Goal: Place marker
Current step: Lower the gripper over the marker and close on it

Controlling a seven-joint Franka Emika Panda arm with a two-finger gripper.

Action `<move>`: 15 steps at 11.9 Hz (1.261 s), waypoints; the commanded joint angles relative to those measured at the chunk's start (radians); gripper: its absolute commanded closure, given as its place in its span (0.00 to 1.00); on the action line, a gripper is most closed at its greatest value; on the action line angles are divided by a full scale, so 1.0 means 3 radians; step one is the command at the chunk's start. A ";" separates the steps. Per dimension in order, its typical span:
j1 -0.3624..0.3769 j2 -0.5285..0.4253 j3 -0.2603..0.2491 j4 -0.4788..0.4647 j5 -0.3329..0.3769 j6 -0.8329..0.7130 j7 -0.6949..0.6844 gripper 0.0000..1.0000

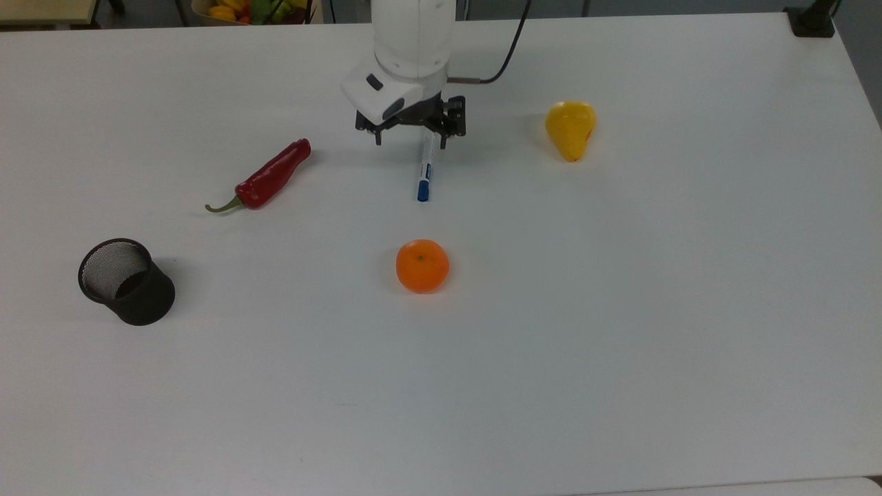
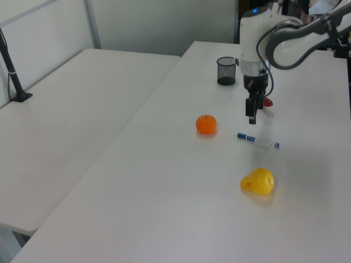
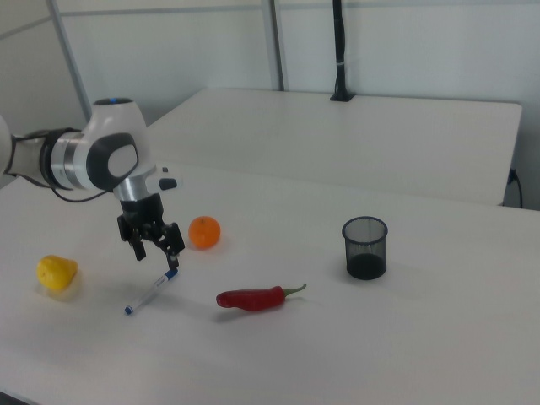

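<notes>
a white table (image 1: 620, 331) carries five things, all lying apart from each other. in the top view, the marker (image 1: 424, 180) lies near the middle with its blue cap toward the orange (image 1: 422, 266), the red chili (image 1: 270, 176) is on the top view's left of it, and the yellow pear (image 1: 570, 129) is on the top view's right. the black mesh cup (image 1: 126, 281) stands upright, far on the top view's left.
</notes>
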 commanded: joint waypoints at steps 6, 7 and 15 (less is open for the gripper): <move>0.0051 0.0358 -0.0020 -0.0136 -0.0131 0.0634 0.0133 0.04; 0.0051 0.0368 -0.0020 -0.0136 -0.0131 0.0645 0.0133 0.08; 0.0041 0.0363 -0.0020 -0.0125 -0.0126 0.0645 0.0133 0.71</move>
